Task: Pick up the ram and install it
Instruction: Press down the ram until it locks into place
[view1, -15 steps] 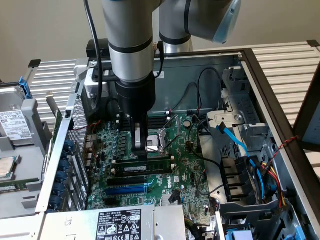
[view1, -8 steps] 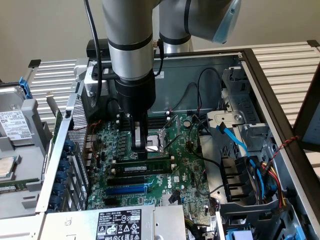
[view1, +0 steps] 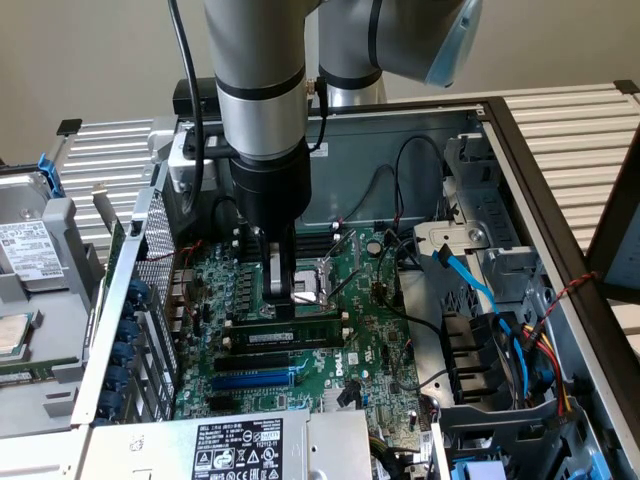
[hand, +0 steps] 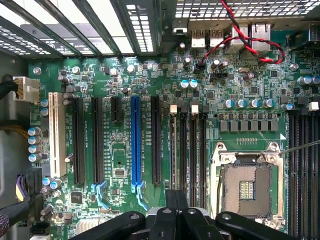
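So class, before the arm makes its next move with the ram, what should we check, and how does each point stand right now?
1. Gripper shut: ok.
2. Gripper above the middle of the ram: ok.
3. Ram firmly gripped: cannot tell; the fingertips reach its top edge.
4. Ram level along the board: ok.
5. Ram seated in a slot: cannot tell.
6. Blue slot free of parts: ok.
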